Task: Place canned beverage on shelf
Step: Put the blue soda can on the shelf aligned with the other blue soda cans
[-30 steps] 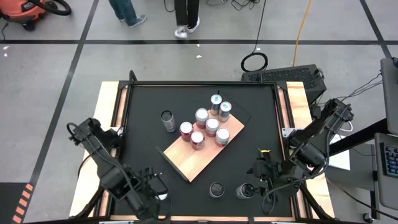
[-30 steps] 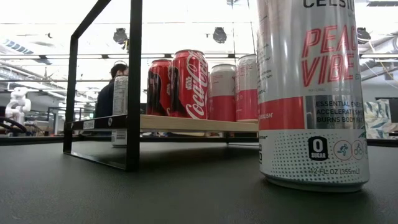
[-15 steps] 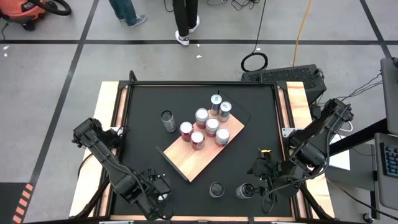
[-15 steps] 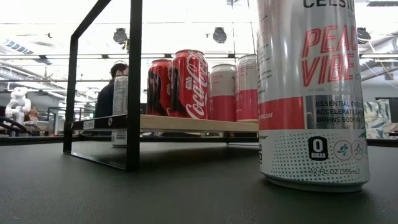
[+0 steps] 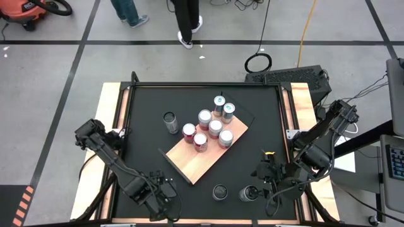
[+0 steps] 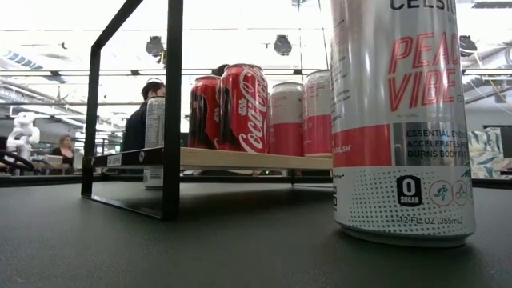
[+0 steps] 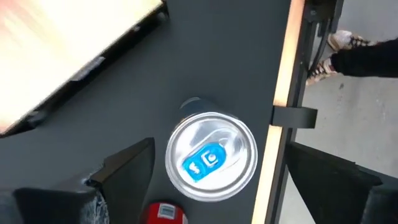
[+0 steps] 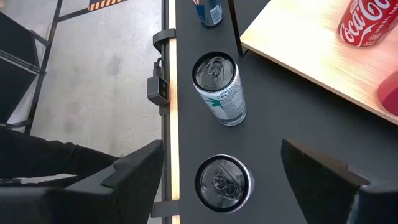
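The shelf [image 5: 203, 152] is a light wooden board on a black frame, carrying several cans [image 5: 214, 128]. One can [image 5: 170, 122] stands on the table beside the shelf's far left side. At the near left, my left gripper [image 5: 164, 192] points down, open. Its fingers [image 7: 127, 168] stand on either side of an upright silver can with a blue tab [image 7: 211, 155] without touching it. My right gripper [image 5: 268, 180] hangs open above two upright cans [image 8: 221, 87] [image 8: 224, 180] near the front right edge. The low view shows one of these cans [image 6: 400, 120] close up.
The table's raised wooden rim [image 7: 283, 106] runs close beside the blue-tabbed can. The shelf's near corner [image 5: 165, 153] lies just beyond my left gripper. People stand on the floor past the far edge [image 5: 188, 19]. Bare black tabletop [image 5: 145, 135] lies left of the shelf.
My left gripper has come down over the blue-tabbed can, moved a little toward the table's right edge and rolled slightly. The right arm and all cans have stayed put.
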You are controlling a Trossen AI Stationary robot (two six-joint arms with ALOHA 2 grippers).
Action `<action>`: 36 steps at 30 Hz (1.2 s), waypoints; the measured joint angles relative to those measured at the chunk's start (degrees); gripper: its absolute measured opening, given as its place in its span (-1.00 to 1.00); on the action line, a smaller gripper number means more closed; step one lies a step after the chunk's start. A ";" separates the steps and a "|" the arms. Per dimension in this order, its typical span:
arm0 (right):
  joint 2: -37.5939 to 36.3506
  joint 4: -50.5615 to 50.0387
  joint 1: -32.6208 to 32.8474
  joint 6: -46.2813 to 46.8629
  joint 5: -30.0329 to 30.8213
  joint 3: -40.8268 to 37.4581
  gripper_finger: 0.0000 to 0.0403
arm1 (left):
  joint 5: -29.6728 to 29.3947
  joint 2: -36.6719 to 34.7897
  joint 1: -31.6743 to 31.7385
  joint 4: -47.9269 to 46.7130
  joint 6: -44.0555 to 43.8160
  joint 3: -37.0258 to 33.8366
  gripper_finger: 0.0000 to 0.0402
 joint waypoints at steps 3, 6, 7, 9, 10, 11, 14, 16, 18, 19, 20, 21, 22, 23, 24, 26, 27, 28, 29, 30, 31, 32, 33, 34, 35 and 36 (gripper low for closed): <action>0.00 0.00 0.00 0.00 0.00 0.00 0.51 | 0.63 0.00 0.01 1.94 0.97 -2.04 0.80; 0.00 0.00 0.00 0.00 0.00 0.00 0.51 | 1.08 0.00 0.22 2.58 0.29 -3.81 0.80; 0.00 0.00 0.00 0.00 0.00 0.00 0.51 | 1.06 0.00 0.27 2.36 -0.19 -4.20 0.80; 0.00 0.00 0.00 -0.02 0.00 0.00 0.51 | 1.10 0.00 0.33 2.37 -0.43 -4.56 0.80; 0.00 0.00 0.00 -0.09 0.00 0.00 0.51 | 1.08 0.00 0.33 2.52 -0.40 -4.57 0.80; 0.00 -0.02 0.00 -0.28 0.00 0.00 0.51 | 1.08 0.00 0.31 2.78 -0.40 -4.57 0.80; 0.00 -0.04 0.00 -0.82 0.08 0.00 0.51 | 0.38 0.00 0.33 3.00 -0.43 -4.57 0.80; 0.00 -0.02 0.00 -1.44 0.13 0.00 0.51 | -0.46 0.00 0.33 2.98 -0.42 -4.57 0.80; 0.00 -0.04 0.00 -1.65 0.17 0.00 0.51 | -0.66 0.42 0.45 2.98 -0.45 -4.54 0.80; 0.00 -0.02 0.00 -1.71 0.17 0.00 0.51 | -0.67 0.72 0.48 2.89 -0.43 -4.54 0.79; 0.00 -0.04 0.00 -1.73 0.17 0.00 0.51 | -0.69 1.06 0.48 2.76 -0.37 -4.54 0.78; 0.00 -0.07 0.00 -1.71 0.19 0.00 0.51 | -0.68 1.37 0.48 2.77 -0.33 -4.54 0.77; 0.00 -0.04 0.00 -1.66 0.20 0.00 0.51 | -0.63 1.63 0.48 2.80 -0.33 -4.54 0.74; 0.00 -0.04 0.00 -1.63 0.20 0.00 0.51 | -0.60 1.84 0.47 2.77 -0.37 -4.54 0.72; 0.00 -0.04 0.00 -1.59 0.20 0.00 0.51 | -0.52 1.98 0.45 2.79 -0.41 -4.54 0.69; 0.00 -0.02 0.00 -1.40 0.20 0.00 0.51 | -0.43 2.08 0.44 2.91 -0.54 -4.54 0.63; 0.00 -0.02 -0.01 -1.33 0.20 0.00 0.51 | -0.43 2.08 0.45 2.89 -0.53 -4.54 0.60; 0.00 -0.02 0.00 -1.31 0.20 0.00 0.51 | -0.43 2.08 0.46 2.89 -0.51 -4.54 0.57; 0.00 -0.02 0.00 -1.33 0.20 0.00 0.51 | -0.39 2.08 0.46 2.89 -0.53 -4.54 0.54; -0.02 -0.02 -0.02 -1.33 0.20 0.00 0.51 | -0.36 2.08 0.46 2.89 -0.53 -4.54 0.52; 0.00 -0.02 -0.02 -1.31 0.20 0.00 0.51 | -0.35 2.08 0.46 2.87 -0.53 -4.54 0.49; 0.00 -0.02 -0.02 -1.31 0.20 0.00 0.51 | -0.29 2.08 0.44 2.89 -0.54 -4.54 0.46; -0.01 -0.02 0.00 -1.31 0.20 0.00 0.51 | -0.26 2.08 0.44 2.87 -0.54 -4.54 0.44; 0.00 -0.02 -0.01 -1.31 0.20 0.00 0.51 | -0.19 2.08 0.44 2.87 -0.53 -4.54 0.42; -0.02 -0.02 -0.01 -1.31 0.20 0.00 0.51 | -0.17 2.08 0.44 2.88 -0.53 -4.54 0.40; 0.00 -0.02 -0.02 -1.31 0.20 0.00 0.51 | -0.17 2.08 0.44 2.89 -0.53 -4.54 0.38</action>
